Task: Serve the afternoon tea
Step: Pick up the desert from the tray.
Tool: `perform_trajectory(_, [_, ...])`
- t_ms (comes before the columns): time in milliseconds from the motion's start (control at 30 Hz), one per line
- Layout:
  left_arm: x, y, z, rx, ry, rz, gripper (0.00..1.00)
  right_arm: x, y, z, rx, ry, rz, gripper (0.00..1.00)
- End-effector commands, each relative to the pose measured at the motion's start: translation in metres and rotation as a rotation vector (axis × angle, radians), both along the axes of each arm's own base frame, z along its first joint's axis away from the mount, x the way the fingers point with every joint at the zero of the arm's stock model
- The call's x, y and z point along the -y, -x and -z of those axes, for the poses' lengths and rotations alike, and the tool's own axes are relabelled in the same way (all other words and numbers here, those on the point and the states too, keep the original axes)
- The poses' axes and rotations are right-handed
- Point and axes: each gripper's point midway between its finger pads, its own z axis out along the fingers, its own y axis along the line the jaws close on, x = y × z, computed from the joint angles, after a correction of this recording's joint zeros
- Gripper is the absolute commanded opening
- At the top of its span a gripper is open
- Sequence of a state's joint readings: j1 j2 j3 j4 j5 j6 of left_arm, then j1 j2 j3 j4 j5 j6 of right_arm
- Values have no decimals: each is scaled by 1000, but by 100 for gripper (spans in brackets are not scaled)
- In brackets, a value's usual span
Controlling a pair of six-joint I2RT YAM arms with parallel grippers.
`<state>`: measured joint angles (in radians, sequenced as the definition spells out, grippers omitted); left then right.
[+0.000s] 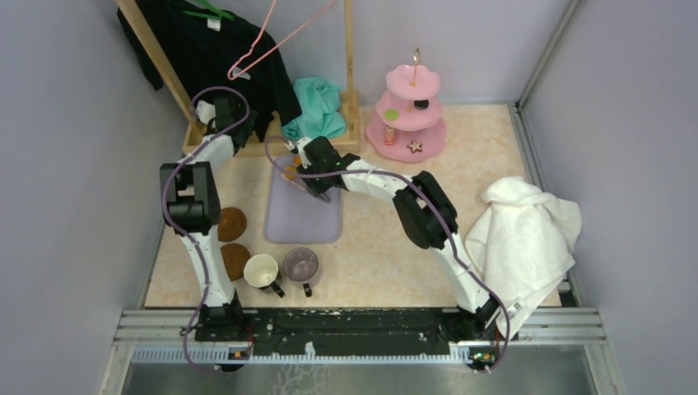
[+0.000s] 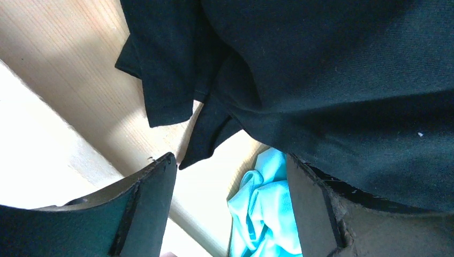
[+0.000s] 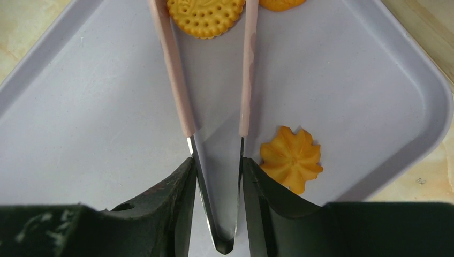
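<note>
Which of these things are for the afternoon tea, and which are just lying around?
For the tea: pink stand, cream mug, purple mug, brown coasters, lilac tray, biscuits, tongs in the right hand.

Just lying about: white towel, teal cloth, black garment.

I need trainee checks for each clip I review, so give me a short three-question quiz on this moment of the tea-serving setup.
1. True or false: the right tool is shut on pink-tipped tongs.
2. Where do the cream mug and the purple mug stand?
A) on the pink stand
B) on the table, beside the brown coasters
C) on the lavender tray
3. What does the left tool hold?

Key: 1 true. 2 B. 3 nothing; it is open, facing a black garment.
</note>
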<state>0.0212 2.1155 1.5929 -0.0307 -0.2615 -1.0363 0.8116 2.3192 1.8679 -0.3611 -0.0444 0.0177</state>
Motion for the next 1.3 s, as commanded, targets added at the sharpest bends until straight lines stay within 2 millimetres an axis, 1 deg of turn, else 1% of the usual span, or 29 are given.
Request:
perform_trajectory(0, [4,-4,0,2,5,7,80,-8,-3,-21,54,-25,-7,39])
perform_trajectory(167, [2,-3,0,0,-3,5,80,-9,0,-14,34,-24,-17,45])
perform_trajectory(300, [3,-3,-2,3,-7,5,80,-12,3,-22,43,-56,-29,47])
perform_trajectory(400, [3,-4,-3,6,-10,7,80,-14,3,-22,38,-63,-41,47])
perform_trajectory(500, [2,-4,-2,2,-16,5,80,-15,5,-17,26,-61,-47,50])
perform_trajectory(633, [2,-4,1,-3,-18,5,80,-15,5,-10,18,-56,-54,50])
perform_trajectory(700, [2,-3,4,-9,-16,5,80,-16,7,-6,10,-54,-64,49])
perform_trajectory(833, [2,-2,8,-17,-16,6,80,-12,9,8,-9,-29,-62,45])
perform_trajectory(1000, [5,1,13,-27,-8,11,80,-9,10,19,-24,-8,-54,41])
perform_trajectory(1233, [8,4,15,-29,-4,17,80,-5,17,37,-58,15,-51,36])
perform_trajectory(1267, [8,5,14,-28,-4,15,80,-4,18,38,-59,17,-51,34])
